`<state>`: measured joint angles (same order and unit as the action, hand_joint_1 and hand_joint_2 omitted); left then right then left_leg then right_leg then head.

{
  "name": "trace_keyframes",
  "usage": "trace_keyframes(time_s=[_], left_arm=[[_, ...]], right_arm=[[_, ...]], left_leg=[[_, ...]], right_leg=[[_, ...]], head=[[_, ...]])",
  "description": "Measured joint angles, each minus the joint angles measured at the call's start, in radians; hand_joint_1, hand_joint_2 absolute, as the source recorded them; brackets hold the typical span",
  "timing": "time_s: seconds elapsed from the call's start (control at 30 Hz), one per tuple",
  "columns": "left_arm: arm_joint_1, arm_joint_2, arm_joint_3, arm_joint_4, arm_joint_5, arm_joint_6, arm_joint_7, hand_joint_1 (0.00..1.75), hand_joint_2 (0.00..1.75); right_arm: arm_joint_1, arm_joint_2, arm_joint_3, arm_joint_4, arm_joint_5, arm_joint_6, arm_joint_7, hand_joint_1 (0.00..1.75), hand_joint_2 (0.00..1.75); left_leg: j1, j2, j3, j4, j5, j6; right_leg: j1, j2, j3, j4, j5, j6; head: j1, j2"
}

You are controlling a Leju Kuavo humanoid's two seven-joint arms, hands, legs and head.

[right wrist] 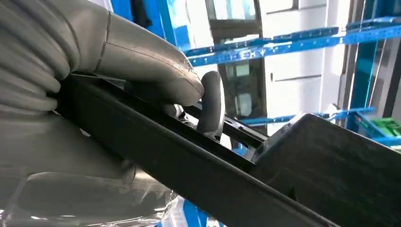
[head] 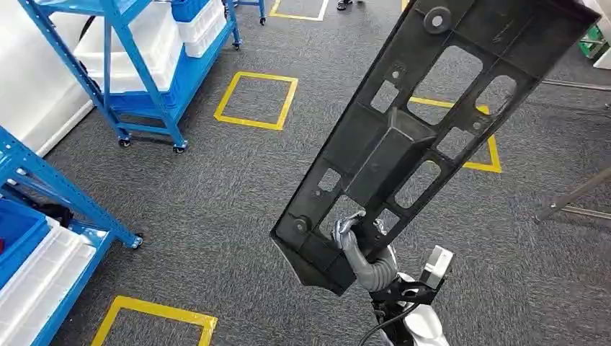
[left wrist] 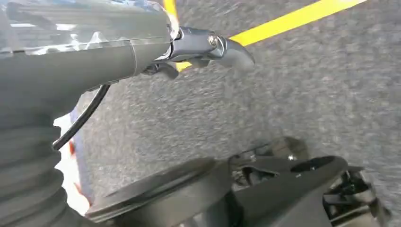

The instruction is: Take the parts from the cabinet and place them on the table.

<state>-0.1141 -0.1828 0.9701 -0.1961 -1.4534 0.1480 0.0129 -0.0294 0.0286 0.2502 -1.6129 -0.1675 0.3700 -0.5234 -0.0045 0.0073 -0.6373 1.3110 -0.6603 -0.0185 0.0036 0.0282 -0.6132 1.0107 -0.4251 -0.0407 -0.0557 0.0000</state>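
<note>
A long black plastic panel (head: 403, 144) with several cut-out openings slants up from the lower middle of the head view to its top right, over the grey carpet. My right hand (head: 353, 241) grips it near its lower end, fingers hooked through an opening. Close up in the right wrist view, my right hand (right wrist: 142, 61) clamps the panel (right wrist: 331, 175) by its edge, thumb on one side and a finger curled over the rim. My left hand (left wrist: 198, 45) hangs above the carpet with nothing in it, its fingers loosely apart.
A blue wheeled rack (head: 151, 50) with white bins stands at the back left. Another blue rack (head: 43, 238) with bins is close on the left. Yellow tape squares (head: 256, 101) mark the carpet. Metal legs (head: 569, 198) slant in at the right edge.
</note>
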Motion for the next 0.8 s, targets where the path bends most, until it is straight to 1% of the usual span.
trace_keyframes(time_s=[0.03,0.07,0.1,0.13,0.17,0.2,0.23,0.27,0.3,0.33,0.37,0.4,0.43,0.47,0.5,0.53,0.57,0.6,0.63,0.67,0.7,0.8], left_arm=[[-0.001,0.0,0.0,0.0,0.0,0.0,0.002,0.0,1.75],[0.001,0.0,0.0,0.0,0.0,0.0,0.003,0.0,1.75],[0.003,0.0,0.0,0.0,-0.001,0.0,0.005,0.0,1.75],[0.007,0.0,0.0,0.0,-0.002,0.0,0.006,0.0,1.75],[0.012,0.0,0.002,0.0,-0.002,0.0,0.007,0.0,1.75],[0.012,-0.001,0.002,0.0,-0.002,-0.001,0.007,0.0,1.75],[0.01,-0.001,0.003,0.0,-0.002,-0.002,0.008,0.0,1.75],[0.008,-0.001,0.003,0.0,-0.003,-0.002,0.012,0.0,1.75],[0.008,-0.001,0.003,0.0,-0.003,-0.002,0.013,0.0,1.75],[0.008,-0.003,0.003,0.0,-0.003,-0.003,0.013,0.0,1.75],[0.008,-0.003,0.003,0.0,-0.003,-0.003,0.013,0.0,1.75],[0.011,-0.003,0.003,0.0,-0.002,-0.003,0.013,0.0,1.75],[0.013,-0.003,0.003,0.0,0.001,-0.003,0.011,0.0,1.75],[0.015,-0.003,0.004,0.0,0.001,-0.003,0.01,0.0,1.75],[0.015,-0.003,0.004,0.0,0.002,-0.003,0.01,0.0,1.75],[0.015,-0.002,0.005,0.0,0.006,-0.003,0.009,0.0,1.75],[0.015,-0.003,0.005,0.0,0.008,-0.003,0.009,0.0,1.75],[0.015,-0.003,0.005,0.0,0.009,-0.003,0.008,0.0,1.75],[0.015,-0.003,0.005,0.0,0.009,-0.003,0.008,0.0,1.75],[0.016,-0.003,0.005,0.0,0.009,-0.003,0.008,0.0,1.75],[0.017,-0.003,0.005,0.0,0.009,-0.002,0.008,0.0,1.75],[0.017,-0.001,0.006,0.0,0.009,-0.002,0.008,0.0,1.75]], right_arm=[[0.0,0.0,0.0,0.002,0.0,0.003,0.0,1.75,1.75],[0.0,0.0,0.0,0.003,0.0,0.005,0.0,1.75,1.75],[-0.001,0.0,0.0,0.003,0.0,0.006,0.0,1.75,1.75],[-0.003,0.0,0.0,0.003,0.0,0.007,-0.001,1.75,1.75],[-0.006,0.0,0.0,0.004,0.0,0.007,-0.002,1.75,1.75],[-0.008,0.0,0.0,0.005,0.0,0.007,-0.002,1.75,1.75],[-0.007,0.0,0.0,0.005,0.0,0.007,-0.003,1.75,1.75],[-0.006,0.0,0.0,0.005,0.0,0.007,-0.003,1.75,1.75],[-0.006,0.0,0.0,0.006,0.0,0.007,-0.003,1.75,1.75],[-0.005,0.0,0.0,0.006,0.0,0.007,-0.003,1.75,1.75],[-0.008,0.0,0.0,0.006,0.0,0.007,-0.004,1.75,1.75],[-0.012,0.0,0.0,0.006,-0.001,0.008,-0.004,1.75,1.75],[-0.014,0.0,0.0,0.006,-0.001,0.008,-0.004,1.75,1.75],[-0.013,0.0,0.0,0.008,-0.001,0.008,-0.005,1.75,1.75],[-0.013,0.0,0.0,0.011,-0.001,0.008,-0.004,1.75,1.75],[-0.013,0.0,0.0,0.015,0.0,0.008,-0.004,1.75,1.75],[-0.013,0.0,0.0,0.018,-0.001,0.008,-0.004,1.75,1.75],[-0.014,0.0,0.0,0.019,-0.001,0.008,-0.004,1.75,1.75],[-0.016,0.0,0.0,0.019,-0.001,0.009,-0.004,1.75,1.75],[-0.021,0.0,0.0,0.02,-0.001,0.01,-0.004,1.75,1.75],[-0.028,0.0,0.0,0.023,-0.002,0.011,-0.004,1.75,1.75],[-0.03,0.0,0.0,0.028,-0.004,0.01,-0.005,1.75,1.75]], left_leg=[[0.001,0.0,0.005,-0.017,0.027,-0.001],[0.004,-0.001,0.03,-0.084,0.078,-0.001],[0.009,-0.011,0.067,-0.174,0.134,-0.002],[0.016,-0.04,0.097,-0.255,0.176,-0.004],[0.014,-0.082,0.102,-0.269,0.156,-0.004],[0.019,-0.08,0.106,-0.294,0.153,0.005],[0.014,-0.074,0.104,-0.29,0.156,0.01],[0.011,-0.067,0.107,-0.29,0.157,0.018],[0.013,-0.056,0.109,-0.297,0.163,0.026],[0.018,-0.042,0.113,-0.305,0.169,0.035],[0.016,-0.031,0.117,-0.31,0.171,0.041],[0.014,-0.02,0.116,-0.311,0.172,0.042],[0.011,-0.007,0.115,-0.311,0.171,0.042],[0.009,0.006,0.115,-0.311,0.17,0.044],[0.008,0.017,0.115,-0.311,0.169,0.044],[0.007,0.028,0.117,-0.311,0.167,0.043],[0.007,0.04,0.12,-0.311,0.164,0.043],[0.006,0.048,0.124,-0.311,0.161,0.042],[0.005,0.058,0.131,-0.311,0.157,0.038],[0.003,0.064,0.134,-0.311,0.153,0.035],[-0.003,0.071,0.133,-0.309,0.148,0.028],[-0.004,0.099,0.144,-0.32,0.143,0.019]], right_leg=[[-0.001,0.014,0.001,0.002,-0.001,0.001],[-0.002,0.03,0.003,0.006,-0.003,0.004],[-0.004,0.045,0.003,0.012,-0.005,0.008],[-0.005,0.058,0.002,0.019,-0.009,0.014],[-0.003,0.066,-0.004,0.025,-0.01,0.02],[-0.004,0.078,-0.015,0.032,-0.006,0.025],[-0.008,0.084,-0.02,0.027,-0.001,0.032],[-0.008,0.095,-0.021,0.021,0.004,0.04],[-0.007,0.105,-0.022,0.019,0.007,0.047],[-0.01,0.088,-0.024,0.027,0.0,0.047],[-0.003,0.034,-0.039,0.061,-0.025,0.052],[-0.004,0.006,-0.069,0.121,-0.059,0.057],[-0.007,-0.011,-0.112,0.208,-0.097,0.061],[-0.01,-0.019,-0.151,0.285,-0.125,0.063],[-0.011,-0.022,-0.173,0.327,-0.131,0.064],[-0.011,-0.024,-0.171,0.321,-0.115,0.063],[-0.011,-0.028,-0.141,0.264,-0.079,0.061],[-0.009,-0.035,-0.098,0.186,-0.04,0.056],[-0.005,-0.062,-0.037,0.078,0.004,0.048],[0.005,-0.107,-0.011,0.027,-0.006,0.04],[0.014,-0.107,-0.009,0.017,-0.008,0.03],[0.017,-0.074,-0.013,0.017,-0.012,0.02]], head=[[0.0,0.0],[0.0,0.0],[0.0,0.0],[0.0,0.0],[0.0,0.0],[0.0,0.0],[0.0,0.0],[0.0,0.0],[0.0,0.0],[0.0,0.0],[0.0,0.0],[0.0,0.0],[0.0,0.0],[0.0,0.0],[0.0,0.0],[0.0,0.0],[0.0,0.0],[0.0,0.0],[0.0,0.0],[0.0,0.0],[0.0,0.0],[0.0,0.0]])
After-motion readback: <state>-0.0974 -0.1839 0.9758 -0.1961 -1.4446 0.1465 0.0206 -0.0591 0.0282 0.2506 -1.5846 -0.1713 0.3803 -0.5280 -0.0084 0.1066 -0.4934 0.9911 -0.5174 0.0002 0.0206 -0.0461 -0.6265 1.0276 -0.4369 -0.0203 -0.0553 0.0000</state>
